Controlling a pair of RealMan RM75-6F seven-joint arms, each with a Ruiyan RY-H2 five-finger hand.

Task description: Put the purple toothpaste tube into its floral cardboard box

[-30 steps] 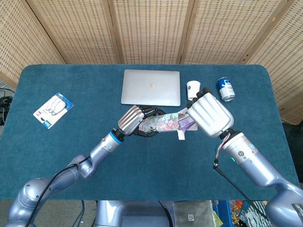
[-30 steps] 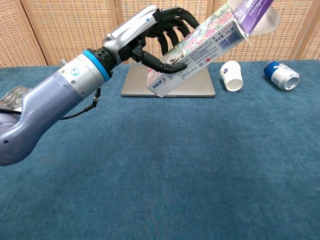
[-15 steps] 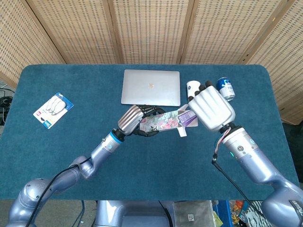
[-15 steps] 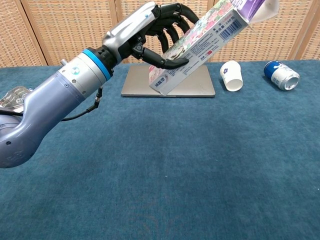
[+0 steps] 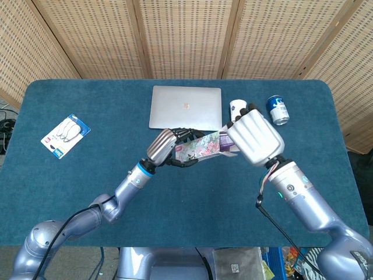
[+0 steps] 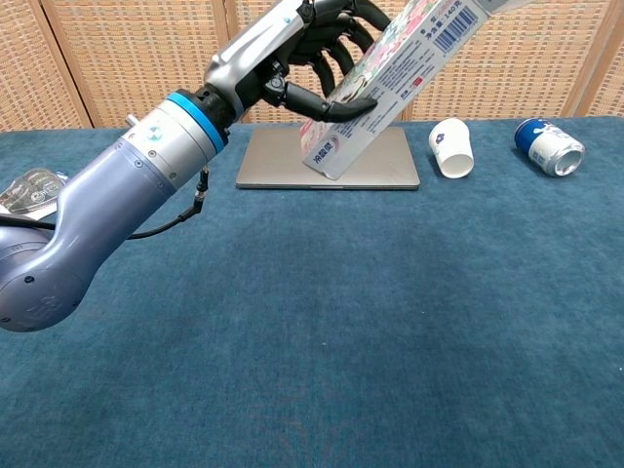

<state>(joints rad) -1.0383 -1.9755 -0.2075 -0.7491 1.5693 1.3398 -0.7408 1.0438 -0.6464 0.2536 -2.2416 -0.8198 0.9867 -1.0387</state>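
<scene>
My left hand [image 5: 166,147] [image 6: 310,39] grips the floral cardboard box [image 5: 197,147] [image 6: 390,78] and holds it tilted above the table, its open end pointing up and to the right. My right hand [image 5: 254,137] covers that open end in the head view. A sliver of the purple toothpaste tube [image 5: 227,146] shows between the box mouth and the right hand, which holds it. In the chest view the box top runs out of the frame, so neither the tube nor the right hand is seen there.
A closed silver laptop [image 5: 186,107] [image 6: 283,161] lies behind the box. A white paper cup [image 5: 236,108] [image 6: 451,146] and a blue can [image 5: 277,109] [image 6: 549,146] lie to the right of it. A blister pack [image 5: 65,135] sits at the left.
The left hand has raised the box and tipped it steeper. The right hand moved left toward the box mouth, and less of the purple tube shows now.
</scene>
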